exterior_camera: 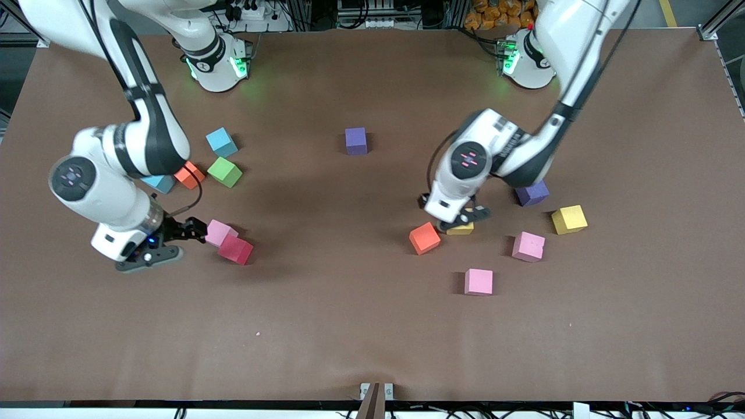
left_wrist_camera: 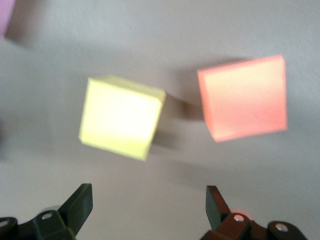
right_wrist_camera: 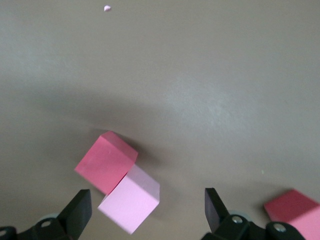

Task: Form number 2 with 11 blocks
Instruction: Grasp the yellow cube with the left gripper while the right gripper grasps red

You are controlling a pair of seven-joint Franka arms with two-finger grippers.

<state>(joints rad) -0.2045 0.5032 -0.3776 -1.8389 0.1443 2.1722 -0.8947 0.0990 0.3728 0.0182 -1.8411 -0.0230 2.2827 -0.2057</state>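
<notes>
My left gripper (exterior_camera: 464,221) hangs open just over a yellow block (exterior_camera: 461,230), with nothing between its fingers. Its wrist view shows that yellow block (left_wrist_camera: 121,117) beside an orange-red block (left_wrist_camera: 243,97), both ahead of the open left gripper (left_wrist_camera: 149,205). The orange-red block (exterior_camera: 424,238) lies close beside the yellow one. My right gripper (exterior_camera: 181,241) is open high above a pink block (exterior_camera: 219,232) that touches a red block (exterior_camera: 236,249). In the right wrist view the pink block (right_wrist_camera: 130,200) appears partly between the open fingers of the right gripper (right_wrist_camera: 148,207), the red block (right_wrist_camera: 106,161) past it.
Near the left arm lie a purple block (exterior_camera: 532,193), a yellow block (exterior_camera: 569,219) and two pink blocks (exterior_camera: 528,246) (exterior_camera: 478,281). Another purple block (exterior_camera: 355,140) sits mid-table. By the right arm are an orange block (exterior_camera: 190,174), a green block (exterior_camera: 224,171) and two light-blue cubes (exterior_camera: 222,142) (exterior_camera: 160,183).
</notes>
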